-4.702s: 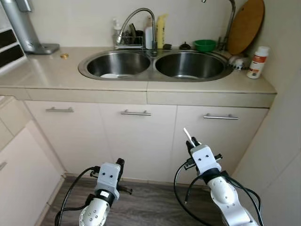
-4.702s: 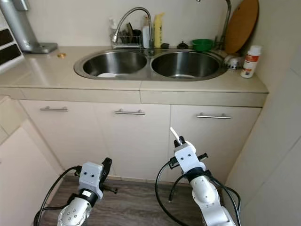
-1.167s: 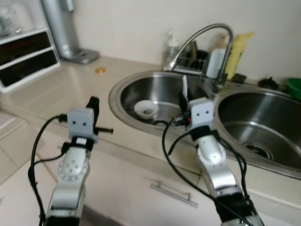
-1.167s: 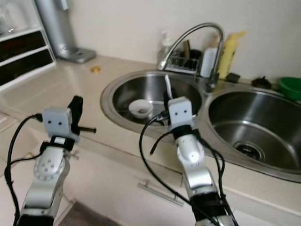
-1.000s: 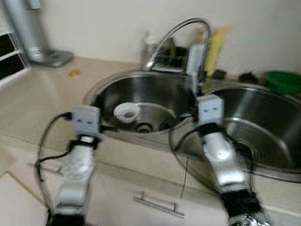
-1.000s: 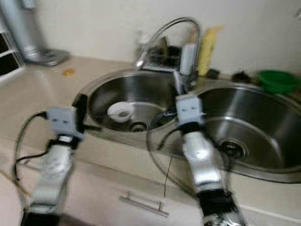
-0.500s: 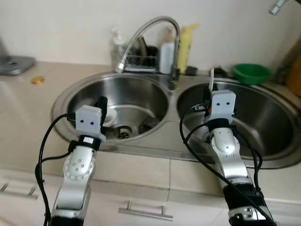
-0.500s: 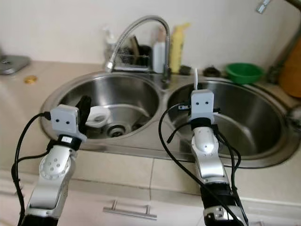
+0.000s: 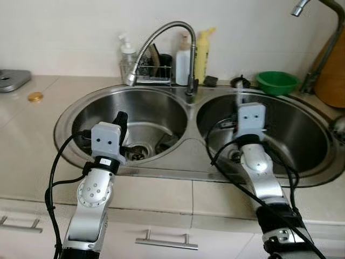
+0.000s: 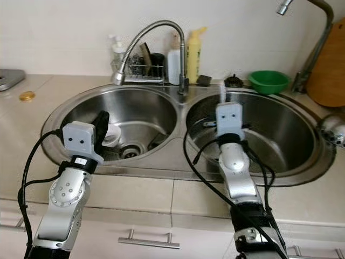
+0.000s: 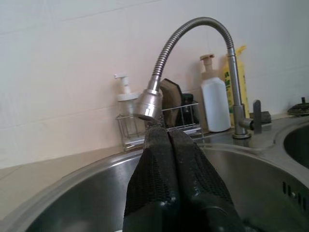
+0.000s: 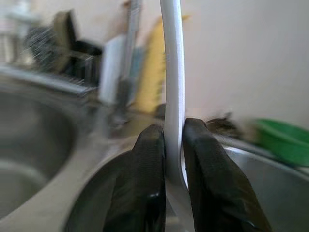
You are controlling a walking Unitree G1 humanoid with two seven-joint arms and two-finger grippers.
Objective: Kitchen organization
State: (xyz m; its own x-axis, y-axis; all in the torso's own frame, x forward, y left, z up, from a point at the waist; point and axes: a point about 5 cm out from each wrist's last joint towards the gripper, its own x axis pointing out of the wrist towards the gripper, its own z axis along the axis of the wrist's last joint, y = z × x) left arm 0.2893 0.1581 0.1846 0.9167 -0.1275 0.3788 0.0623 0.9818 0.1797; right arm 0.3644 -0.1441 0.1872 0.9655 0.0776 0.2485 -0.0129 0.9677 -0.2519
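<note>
Both arms raised; left hand (image 11: 169, 140) closed, right hand (image 12: 169, 135) clamped.

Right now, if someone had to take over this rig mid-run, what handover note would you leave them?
Right hand: shut on a thin white utensil, held upright over the right sink basin; what kind of utensil it is cannot be told.
Left hand: shut, holding nothing, raised over the near rim of the left sink basin.
A small white bowl sits in the left basin near the drain.
At the back: gooseneck faucet, wire rack, white bottle, yellow bottle, green bowl.
Done: utensil in hand. Left: the utensil is not yet put down; the white bowl is still in the sink.
</note>
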